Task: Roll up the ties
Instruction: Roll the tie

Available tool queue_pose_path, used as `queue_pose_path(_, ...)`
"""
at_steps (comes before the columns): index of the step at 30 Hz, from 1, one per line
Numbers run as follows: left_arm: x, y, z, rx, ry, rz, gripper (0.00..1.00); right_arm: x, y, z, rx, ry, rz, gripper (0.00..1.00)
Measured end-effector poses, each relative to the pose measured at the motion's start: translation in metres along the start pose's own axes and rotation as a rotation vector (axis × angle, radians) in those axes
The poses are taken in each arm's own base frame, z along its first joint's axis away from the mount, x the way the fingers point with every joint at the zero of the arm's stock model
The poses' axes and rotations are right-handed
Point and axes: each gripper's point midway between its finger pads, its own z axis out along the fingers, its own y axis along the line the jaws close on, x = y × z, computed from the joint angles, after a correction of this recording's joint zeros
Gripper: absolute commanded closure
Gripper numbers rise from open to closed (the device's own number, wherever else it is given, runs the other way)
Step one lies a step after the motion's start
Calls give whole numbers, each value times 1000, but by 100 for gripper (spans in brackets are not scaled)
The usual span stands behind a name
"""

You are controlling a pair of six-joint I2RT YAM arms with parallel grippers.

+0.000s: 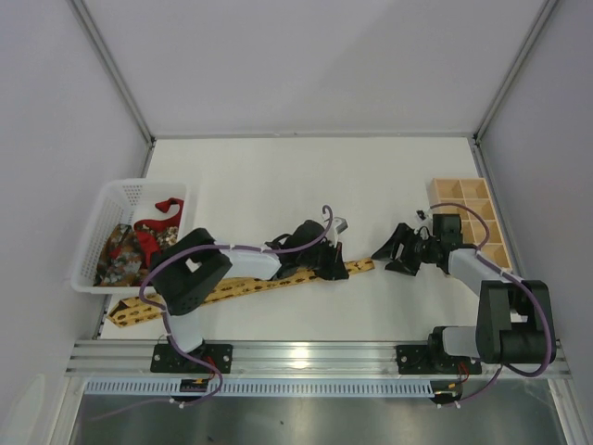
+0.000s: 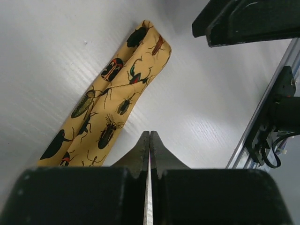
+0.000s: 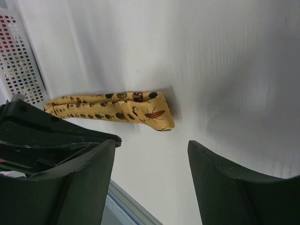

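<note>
The yellow-gold tie [image 1: 250, 286] with small dark beetle marks lies flat and diagonal across the table, its folded end [image 2: 140, 51] pointing right. My left gripper [image 2: 150, 134] is shut with nothing between its fingers, low over the table just beside the tie's edge [image 1: 334, 269]. My right gripper [image 3: 150, 147] stands open a short way from the tie's end [image 3: 152, 110] and holds nothing; it faces the left gripper [image 1: 391, 258]. A plain red tie [image 1: 162, 215] and a dark patterned tie [image 1: 119, 255] lie in the white basket [image 1: 109, 197].
The white basket stands at the left edge. A wooden box with several compartments [image 1: 468, 218] stands at the back right. A metal rail [image 1: 315, 357] runs along the near edge, and the right arm's fingers [image 2: 243, 18] show in the left wrist view.
</note>
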Motion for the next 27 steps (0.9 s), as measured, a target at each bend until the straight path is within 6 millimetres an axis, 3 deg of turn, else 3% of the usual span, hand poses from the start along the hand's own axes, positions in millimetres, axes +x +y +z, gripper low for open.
queue_pose_path(4, 8, 8, 7, -23, 20, -40, 99, 3, 3, 8, -7, 16, -19, 32)
queue_pose_path(17, -12, 16, 18, -74, -3, -14, 100, 12, -6, 27, 16, 71, -16, 39)
queue_pose_path(27, -9, 29, 19, -103, 14, -11, 100, 8, -4, 31, 22, 69, -44, 41)
